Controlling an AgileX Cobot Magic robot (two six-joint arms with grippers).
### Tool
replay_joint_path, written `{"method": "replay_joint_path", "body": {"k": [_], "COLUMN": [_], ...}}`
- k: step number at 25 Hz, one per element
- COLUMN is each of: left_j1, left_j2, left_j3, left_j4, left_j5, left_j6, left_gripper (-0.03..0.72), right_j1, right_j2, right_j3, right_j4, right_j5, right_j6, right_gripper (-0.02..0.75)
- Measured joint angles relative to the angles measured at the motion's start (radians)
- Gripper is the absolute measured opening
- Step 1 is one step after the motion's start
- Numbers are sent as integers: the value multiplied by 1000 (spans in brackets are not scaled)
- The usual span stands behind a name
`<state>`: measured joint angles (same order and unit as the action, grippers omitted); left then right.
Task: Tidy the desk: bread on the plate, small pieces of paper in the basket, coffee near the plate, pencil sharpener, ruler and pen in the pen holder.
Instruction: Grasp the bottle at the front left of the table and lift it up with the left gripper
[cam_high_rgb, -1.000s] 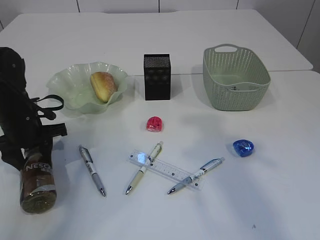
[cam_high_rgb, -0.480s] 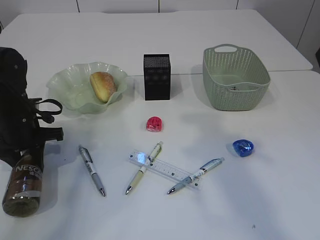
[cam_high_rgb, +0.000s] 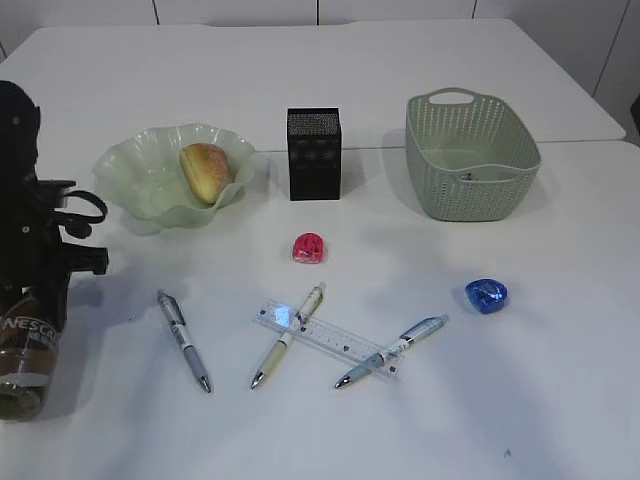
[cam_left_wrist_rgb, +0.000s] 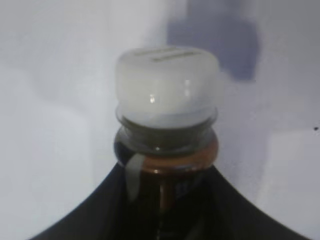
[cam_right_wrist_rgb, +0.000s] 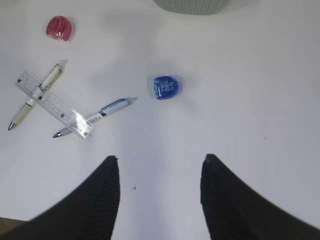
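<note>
At the desk's left edge my left gripper (cam_high_rgb: 42, 285) is shut on the brown coffee bottle (cam_high_rgb: 25, 360). In the left wrist view the bottle's white cap (cam_left_wrist_rgb: 167, 82) points away from the jaws, which press on either side of the neck. The bread (cam_high_rgb: 205, 170) lies in the green plate (cam_high_rgb: 135, 160). A red pencil sharpener (cam_high_rgb: 308, 247) and a blue one (cam_high_rgb: 486, 295) lie on the desk. The clear ruler (cam_high_rgb: 335, 340) lies under two pens (cam_high_rgb: 288, 335) (cam_high_rgb: 392, 350); a third pen (cam_high_rgb: 185, 340) lies to their left. My right gripper (cam_right_wrist_rgb: 160, 159) hangs open over bare desk.
The black pen holder (cam_high_rgb: 314, 153) stands at the middle back. The green basket (cam_high_rgb: 470, 155) sits at the back right with small bits on its floor; I cannot tell whether they are paper. The right wrist view shows the blue sharpener (cam_right_wrist_rgb: 166, 86) and ruler (cam_right_wrist_rgb: 55, 105) ahead.
My left gripper closed on the coffee bottle and carried it left, towards the desk's edge. Everything else kept its place.
</note>
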<state>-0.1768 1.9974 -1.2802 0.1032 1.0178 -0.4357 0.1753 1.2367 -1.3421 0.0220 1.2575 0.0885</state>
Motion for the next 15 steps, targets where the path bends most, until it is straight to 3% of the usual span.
{"method": "replay_joint_path", "body": {"k": [15], "left_j1": [0], "left_j2": [-380], "left_j3": [2], "left_j4": [18], "left_j5": [-85], "left_j6": [79], "left_gripper": [241], "right_j1": [0], "right_j2": [0], "right_j3": [0], "right_j4": [0], "right_j5": [0], "right_j6": [0], "right_gripper": [419]}}
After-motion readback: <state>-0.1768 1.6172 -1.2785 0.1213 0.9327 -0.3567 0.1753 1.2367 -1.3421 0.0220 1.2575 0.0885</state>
